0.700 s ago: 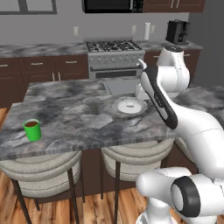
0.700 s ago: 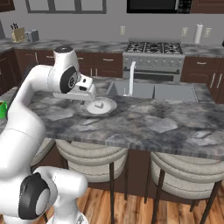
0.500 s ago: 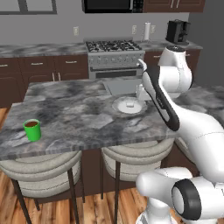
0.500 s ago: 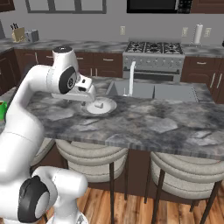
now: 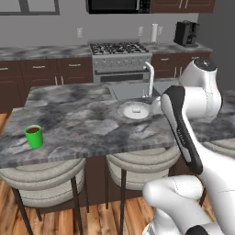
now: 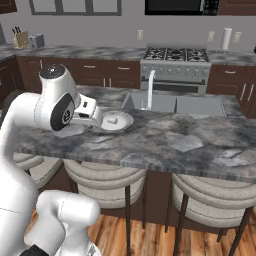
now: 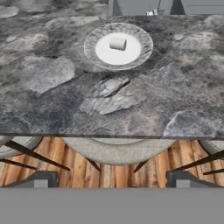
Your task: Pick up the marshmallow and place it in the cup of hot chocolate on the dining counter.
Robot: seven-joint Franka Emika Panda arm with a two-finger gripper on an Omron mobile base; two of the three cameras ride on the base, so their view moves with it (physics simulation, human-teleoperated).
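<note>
The tiny white blocky marshmallow (image 7: 117,43) lies in the middle of a round pale grey plate (image 7: 142,53) on the large grey-and-white marbled dining counter (image 5: 78,119), just in front of the sink. The small bright green cup of hot chocolate (image 5: 34,136) stands well apart, at the counter's near left corner. The two-finger gripper (image 7: 109,179) hovers off the counter's near edge with its dark fingertips (image 7: 42,179) spread wide, holding nothing.
</note>
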